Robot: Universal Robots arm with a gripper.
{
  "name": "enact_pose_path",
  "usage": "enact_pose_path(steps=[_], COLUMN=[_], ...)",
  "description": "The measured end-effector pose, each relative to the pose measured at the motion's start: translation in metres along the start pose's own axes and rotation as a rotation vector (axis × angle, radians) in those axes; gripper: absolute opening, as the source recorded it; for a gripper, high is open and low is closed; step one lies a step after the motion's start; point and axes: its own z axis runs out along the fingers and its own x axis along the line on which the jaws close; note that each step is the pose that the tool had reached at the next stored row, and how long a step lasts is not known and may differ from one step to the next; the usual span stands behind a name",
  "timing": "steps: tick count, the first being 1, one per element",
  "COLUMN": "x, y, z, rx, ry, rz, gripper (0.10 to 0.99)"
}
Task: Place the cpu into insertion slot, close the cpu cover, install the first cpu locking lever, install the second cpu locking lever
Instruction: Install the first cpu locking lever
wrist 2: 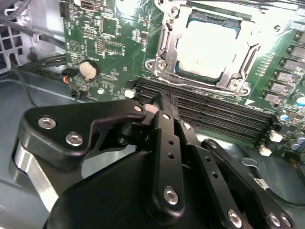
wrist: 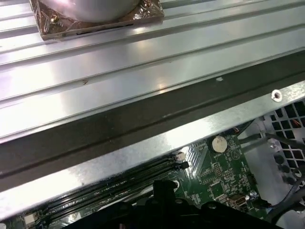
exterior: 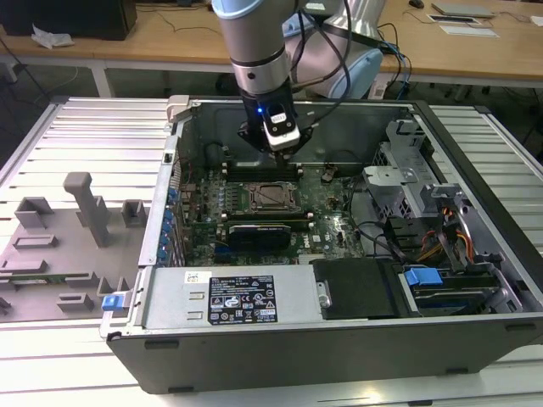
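The cpu [wrist 2: 207, 47] lies flat in the insertion slot [wrist 2: 182, 67] on the green motherboard, pale face up. The grey metal cpu cover [wrist 2: 167, 45] lies down around it as a frame, with the chip showing through its window. In the exterior view the socket with the cpu [exterior: 270, 197] sits mid-board inside the open computer case. My gripper [exterior: 284, 154] hangs above the memory slots just behind the socket, apart from it. In the second wrist view the gripper [wrist 2: 158, 101] has its black fingers [wrist 2: 164, 138] shut together on nothing. I cannot make out how the locking levers stand.
Black memory slots [wrist 2: 214, 114] run between gripper and socket. A coin battery [wrist 2: 88, 70] sits on the board. The case's metal rear wall [wrist: 143, 143] is close behind the gripper. A power supply [exterior: 246, 297], a drive cage [exterior: 407, 170] and cables [exterior: 382, 237] crowd the case.
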Motion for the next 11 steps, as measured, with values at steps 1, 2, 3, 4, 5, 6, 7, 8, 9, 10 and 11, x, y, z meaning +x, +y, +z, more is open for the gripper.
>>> enact_pose_path(steps=[1, 2, 3, 4, 5, 6, 7, 8, 9, 10, 11], x=[-0.001, -0.0021, -0.0035, -0.0047, -0.0054, -0.0053, -0.0054, -0.0057, -0.0067, -0.0076, -0.0087], y=[0.0003, 0.0006, 0.0011, 0.0015, 0.0017, 0.0017, 0.0015, 0.0008, -0.0019, -0.0046, -0.0077], z=[0.0004, 0.0007, 0.0012, 0.0015, 0.0018, 0.0018, 0.0017, 0.0016, 0.0014, 0.0011, 0.0008], rx=[0.008, 0.014, 0.023, 0.03, 0.036, 0.036, 0.036, 0.037, 0.036, 0.037, 0.04], ry=[0.0222, 0.0396, 0.0624, 0.0807, 0.0966, 0.0969, 0.097, 0.097, 0.097, 0.0968, 0.0957], rz=[0.002, 0.004, 0.006, 0.008, 0.009, 0.009, 0.009, 0.009, 0.009, 0.009, 0.009], gripper=[0.106, 0.106, 0.106, 0.106, 0.106, 0.106, 0.106, 0.106, 0.106, 0.106, 0.106])
